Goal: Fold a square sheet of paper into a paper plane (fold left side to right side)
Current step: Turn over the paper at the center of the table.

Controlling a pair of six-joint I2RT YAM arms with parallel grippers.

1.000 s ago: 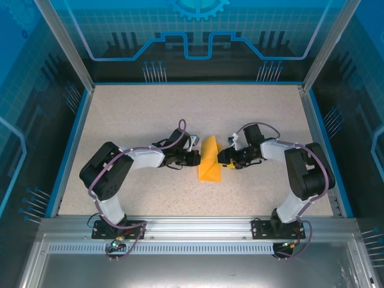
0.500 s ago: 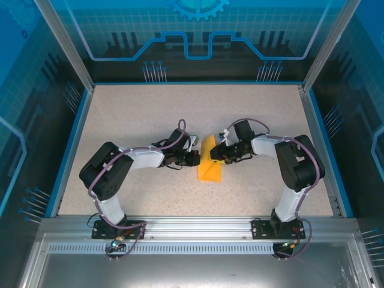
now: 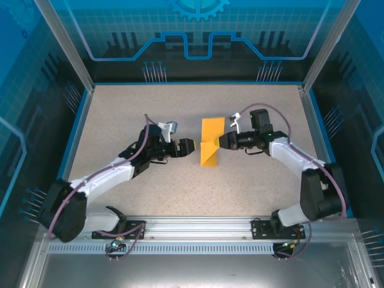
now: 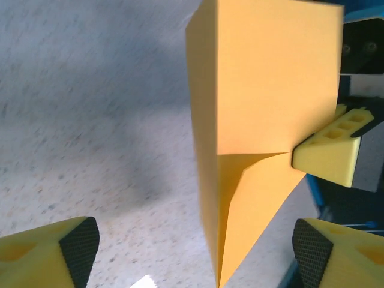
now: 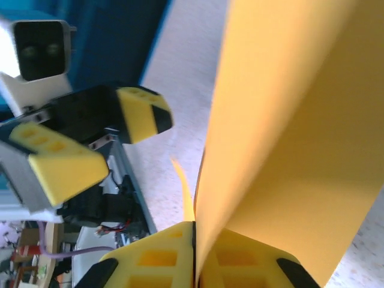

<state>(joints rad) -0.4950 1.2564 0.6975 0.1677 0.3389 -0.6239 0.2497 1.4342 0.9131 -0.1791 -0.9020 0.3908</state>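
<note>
The sheet of paper [image 3: 212,131] sits near the middle of the speckled tabletop [image 3: 132,114], between the two arms; it is already partly folded, with a flat rectangular upper part and a narrower lower part that runs down to a point. It stands up off the tabletop rather than lying flat, and in the top view it casts a small shadow beside its upper half.

The right claw [image 3: 220,142] reaches in from the right and is pinched closed on the sheet's right edge, about where the upper panel meets the lower fold. Its own wrist view shows the two yellow fingers pressed together at the bottom of the frame with the paper [image 5: 288,120] rising from the seam between them [image 5: 193,258]; the left wrist view shows one yellow finger of that claw [image 4: 318,155] touching the paper [image 4: 270,90] at the fold line.

The left claw [image 3: 188,144] hangs just left of the sheet, apart from it, with its jaws spread wide and nothing between them; its black-padded fingertips [image 4: 75,243] sit at the two lower corners of its wrist view, and the right wrist view shows it [image 5: 102,141] facing the paper with its fingers parted.
</note>
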